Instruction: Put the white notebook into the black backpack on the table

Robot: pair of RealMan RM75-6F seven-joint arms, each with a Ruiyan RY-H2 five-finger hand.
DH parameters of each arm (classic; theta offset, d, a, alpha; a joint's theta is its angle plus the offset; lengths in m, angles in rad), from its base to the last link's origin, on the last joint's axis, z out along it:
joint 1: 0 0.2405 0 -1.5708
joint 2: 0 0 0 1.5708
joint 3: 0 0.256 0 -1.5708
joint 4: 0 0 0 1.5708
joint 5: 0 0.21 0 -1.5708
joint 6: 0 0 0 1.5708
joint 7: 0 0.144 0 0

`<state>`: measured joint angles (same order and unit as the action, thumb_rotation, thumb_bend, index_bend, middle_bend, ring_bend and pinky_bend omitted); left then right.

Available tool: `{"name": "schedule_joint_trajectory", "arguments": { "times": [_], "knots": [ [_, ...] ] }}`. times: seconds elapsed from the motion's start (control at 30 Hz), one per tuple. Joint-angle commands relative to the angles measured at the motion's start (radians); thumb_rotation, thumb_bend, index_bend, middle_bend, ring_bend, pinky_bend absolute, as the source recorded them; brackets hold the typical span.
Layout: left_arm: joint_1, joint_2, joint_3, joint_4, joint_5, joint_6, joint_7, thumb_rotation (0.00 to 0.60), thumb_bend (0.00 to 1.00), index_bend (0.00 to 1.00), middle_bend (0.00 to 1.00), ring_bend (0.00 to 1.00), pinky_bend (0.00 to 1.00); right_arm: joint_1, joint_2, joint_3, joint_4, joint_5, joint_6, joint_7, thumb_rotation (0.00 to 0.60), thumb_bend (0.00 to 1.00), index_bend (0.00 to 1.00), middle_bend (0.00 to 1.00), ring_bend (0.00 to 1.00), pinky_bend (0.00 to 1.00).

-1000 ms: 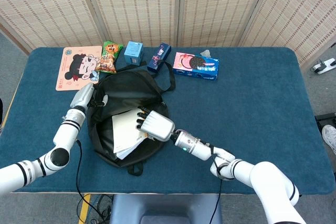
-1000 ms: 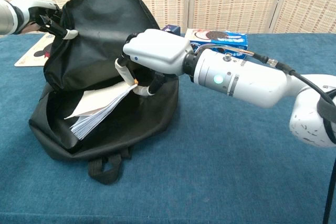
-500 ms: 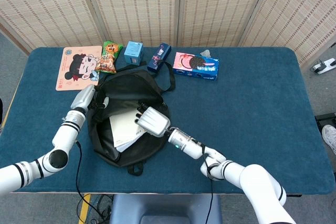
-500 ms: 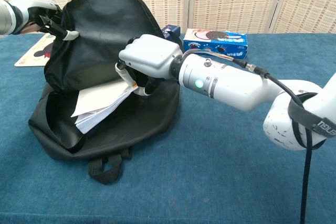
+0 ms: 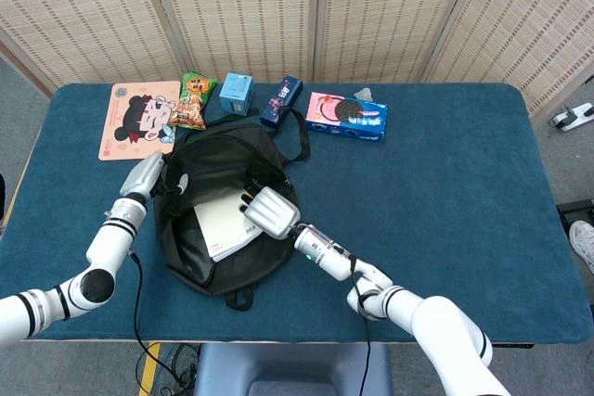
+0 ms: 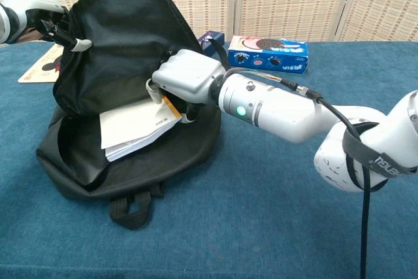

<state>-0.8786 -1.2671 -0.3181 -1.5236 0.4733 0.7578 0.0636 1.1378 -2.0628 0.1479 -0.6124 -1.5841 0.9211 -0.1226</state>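
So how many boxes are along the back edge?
3: a light blue box on the left, a dark blue box beside it, and a cookie box on the right. The backpack may hide more.

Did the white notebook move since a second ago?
Yes. The white notebook slid deeper into the black backpack, away from the bag's near edge.

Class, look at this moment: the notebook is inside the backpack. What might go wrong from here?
1. The white notebook lies inside the open black backpack; if the right hand lets go, it may slide out.
2. The left hand holds the flap up; if it slips, the flap may drop onto the notebook.
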Motion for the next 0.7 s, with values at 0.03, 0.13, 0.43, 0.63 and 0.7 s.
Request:
{"name": "schedule_joint_trajectory", "arguments": {
  "times": [0.03,0.13,0.43,0.63,0.7],
  "knots": [
    [0.002,0.002,0.002,-0.005,0.007,0.001,-0.004,0.600,0.54,0.66,0.32,0.27,0.15,-0.019,0.033,-0.006,-0.051,0.004,0.015,-0.002,0.600,0.11,0.10,0.19,0.08,0.04],
    [0.006,0.007,0.007,-0.015,0.015,0.002,-0.006,0.600,0.53,0.65,0.32,0.27,0.15,-0.041,0.074,-0.015,-0.114,0.007,0.028,-0.010,0.600,0.05,0.01,0.10,0.01,0.02],
    [0.046,0.046,0.022,-0.081,0.069,0.015,-0.036,0.600,0.50,0.46,0.30,0.26,0.15,-0.144,0.279,-0.075,-0.367,-0.024,0.125,-0.056,0.600,0.04,0.00,0.06,0.00,0.00],
    [0.105,0.087,0.041,-0.159,0.168,0.047,-0.072,0.600,0.42,0.33,0.27,0.26,0.15,-0.229,0.450,-0.132,-0.525,-0.042,0.180,0.013,0.600,0.04,0.00,0.06,0.00,0.00],
    [0.130,0.099,0.048,-0.182,0.212,0.066,-0.086,0.600,0.41,0.31,0.27,0.26,0.15,-0.253,0.502,-0.154,-0.558,-0.062,0.208,0.045,0.600,0.04,0.00,0.07,0.00,0.00]
  ]
}}
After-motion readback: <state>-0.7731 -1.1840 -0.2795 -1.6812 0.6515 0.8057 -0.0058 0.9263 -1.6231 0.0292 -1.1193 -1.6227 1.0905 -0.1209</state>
